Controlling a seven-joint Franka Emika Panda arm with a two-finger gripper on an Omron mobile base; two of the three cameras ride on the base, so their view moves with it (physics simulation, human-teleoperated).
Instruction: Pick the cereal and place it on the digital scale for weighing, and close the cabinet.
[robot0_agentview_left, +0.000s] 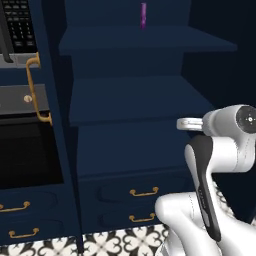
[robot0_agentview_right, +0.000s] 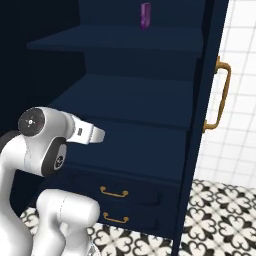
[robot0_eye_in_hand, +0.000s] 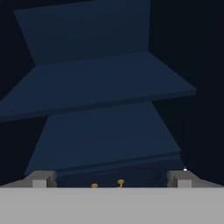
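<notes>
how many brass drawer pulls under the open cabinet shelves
2: an upper drawer pull and a lower drawer pull, stacked beneath the cabinet shelves. The arm may hide others.

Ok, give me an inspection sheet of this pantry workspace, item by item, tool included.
Surface: dark navy shelves, bare where seen but for the cereal.
Job's things: cabinet stands open, its door swung out; cereal, a slim purple box, upright on the upper shelf; scale not seen.
Clutter: nothing seen.
Tool: tool open, holding nothing, aimed into the shelves.
Cables: nothing seen.
Surroundings: brass-handled drawers, black oven, patterned floor tiles.
</notes>
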